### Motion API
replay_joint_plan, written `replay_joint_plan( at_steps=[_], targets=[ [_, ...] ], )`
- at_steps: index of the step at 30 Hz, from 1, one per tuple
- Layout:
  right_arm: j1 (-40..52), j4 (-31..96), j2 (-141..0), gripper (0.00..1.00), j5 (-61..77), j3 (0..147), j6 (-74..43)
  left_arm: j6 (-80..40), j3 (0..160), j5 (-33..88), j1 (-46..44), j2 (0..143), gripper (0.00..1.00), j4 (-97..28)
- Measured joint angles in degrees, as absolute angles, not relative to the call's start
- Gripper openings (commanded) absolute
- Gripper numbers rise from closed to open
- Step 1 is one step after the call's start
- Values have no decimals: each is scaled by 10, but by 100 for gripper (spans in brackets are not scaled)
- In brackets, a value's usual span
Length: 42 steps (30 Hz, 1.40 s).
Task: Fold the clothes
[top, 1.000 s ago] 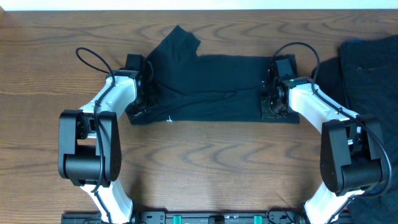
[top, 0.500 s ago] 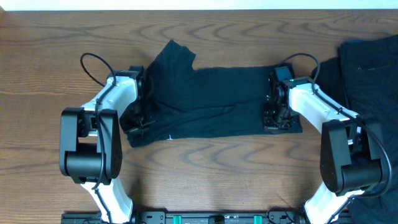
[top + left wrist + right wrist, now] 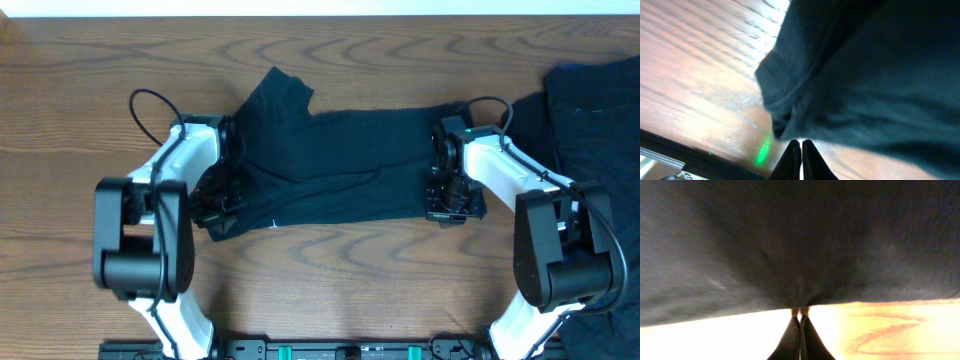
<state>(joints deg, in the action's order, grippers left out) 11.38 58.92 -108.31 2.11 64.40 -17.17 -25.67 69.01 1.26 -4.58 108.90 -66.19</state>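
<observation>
One of the clothes, a dark navy T-shirt (image 3: 340,160), lies stretched sideways across the middle of the table, with one sleeve (image 3: 280,95) pointing to the far side and a tiny white tag (image 3: 274,222) on its near edge. My left gripper (image 3: 222,207) is shut on the shirt's near left corner. In the left wrist view the fabric (image 3: 865,65) bunches just above the closed fingertips (image 3: 801,144). At the near right corner my right gripper (image 3: 449,203) is shut on the edge, and the cloth (image 3: 800,240) fills the right wrist view above the pinched tips (image 3: 800,317).
A second dark garment (image 3: 595,110) lies at the table's right edge, close behind the right arm. Bare wooden tabletop (image 3: 340,280) runs between the shirt and the arm bases at the front.
Both grippers have moved toward the front of the table, pulling the shirt's near corners with them. The near edge now sags forward at both ends.
</observation>
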Motion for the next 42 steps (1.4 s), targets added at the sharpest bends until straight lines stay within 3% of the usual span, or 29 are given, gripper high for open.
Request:
replay_joint_plan(
  at_steps=[4, 7, 11, 14, 28, 42],
  targets=[
    [114, 606, -1076, 1, 29, 684, -171, -257, 693, 12, -46, 991, 6, -648],
    [114, 588, -1068, 13, 30, 705, -172, -252, 698, 11, -46, 926, 6, -601],
    [113, 519, -1066, 6, 31, 709, -167, -232, 706, 11, -46, 899, 6, -511],
    [110, 456, -1066, 1, 29, 709, -158, -222, 706, 11, -46, 912, 6, -451],
    [106, 293, -1070, 1, -22, 685, -144, -194, 697, 11, -46, 1056, 6, -361],
    [103, 301, -1112, 1, -27, 675, -138, -177, 697, 6, -46, 1099, 6, -292]
  ],
)
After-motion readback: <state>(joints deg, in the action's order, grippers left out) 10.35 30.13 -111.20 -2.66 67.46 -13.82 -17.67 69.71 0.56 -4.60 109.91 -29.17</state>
